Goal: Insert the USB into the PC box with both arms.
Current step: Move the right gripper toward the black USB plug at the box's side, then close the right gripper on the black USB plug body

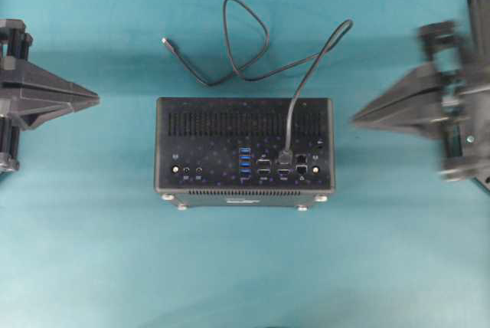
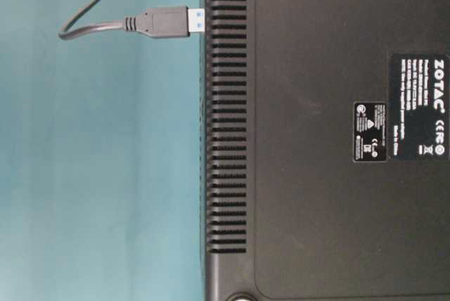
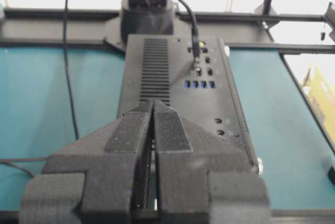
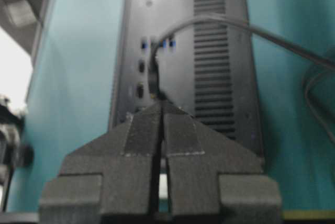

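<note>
Both sets of fingers, left (image 1: 96, 100) and right (image 1: 356, 120), are pressed together and empty, well apart from the PC box (image 1: 245, 152) on the worktop (image 1: 245, 267); its USB (image 1: 287, 155) looks only partly in, and the slack cable could snag and tug it loose.

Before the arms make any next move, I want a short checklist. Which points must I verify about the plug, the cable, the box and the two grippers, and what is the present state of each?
1. USB plug seated in the PC box: not ok, only partly in.
2. Left gripper shut, holding nothing, apart from the box: ok.
3. Right gripper shut, holding nothing: ok.
4. Cable free of both grippers: ok.
5. Box flat on the table: ok.
</note>
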Controlling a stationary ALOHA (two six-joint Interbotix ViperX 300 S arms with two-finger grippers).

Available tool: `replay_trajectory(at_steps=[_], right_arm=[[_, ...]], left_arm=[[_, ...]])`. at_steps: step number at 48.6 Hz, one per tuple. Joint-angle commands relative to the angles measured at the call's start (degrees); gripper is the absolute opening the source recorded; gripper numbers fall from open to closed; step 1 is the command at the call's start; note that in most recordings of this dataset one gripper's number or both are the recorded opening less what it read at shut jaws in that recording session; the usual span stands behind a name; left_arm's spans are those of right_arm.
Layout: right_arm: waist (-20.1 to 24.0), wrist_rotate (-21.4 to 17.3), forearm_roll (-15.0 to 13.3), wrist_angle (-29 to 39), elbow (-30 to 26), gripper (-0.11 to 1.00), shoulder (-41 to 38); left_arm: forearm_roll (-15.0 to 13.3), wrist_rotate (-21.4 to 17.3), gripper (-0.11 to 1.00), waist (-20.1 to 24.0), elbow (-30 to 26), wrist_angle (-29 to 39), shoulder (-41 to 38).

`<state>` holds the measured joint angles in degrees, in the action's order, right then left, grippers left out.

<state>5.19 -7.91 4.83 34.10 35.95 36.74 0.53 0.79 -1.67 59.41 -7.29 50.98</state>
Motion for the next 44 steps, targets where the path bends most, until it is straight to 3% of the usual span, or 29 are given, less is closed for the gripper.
replay_trajectory(at_steps=[1,8,20,26,33,36,44], right_arm=[[0.18,-0.62,-0.18,6.06,-5.45,0.02,-3.25],[0.18,-0.70,-0.70,11.07,-9.14,0.04,-5.89],[0.53,-2.72,-0.70,12.04,-12.22,0.13,-8.88],[0.62,-3.87,-0.70,11.87,-12.83,0.31,-10.28],[0.79,-5.71,-0.97,11.69,-13.62,0.72,-11.78],[1.23,-6.77,-2.20,12.04,-14.06,0.83,-12.39],[2.29,-11.43,-6.68,12.13,-16.26,0.80,-14.85]], left_arm=[[0.09,0.09,0.00,0.09,-1.05,0.62,0.26],[0.09,0.09,0.00,0.00,-1.23,2.81,0.70],[0.09,0.18,0.00,0.09,-1.49,4.39,0.97],[0.09,0.18,0.00,0.00,-1.32,4.83,1.05],[0.18,0.18,0.00,0.09,-1.14,5.10,1.49],[0.18,0.18,0.00,0.09,-0.88,5.10,1.76],[0.18,0.26,0.00,0.09,-0.09,5.19,3.60]])
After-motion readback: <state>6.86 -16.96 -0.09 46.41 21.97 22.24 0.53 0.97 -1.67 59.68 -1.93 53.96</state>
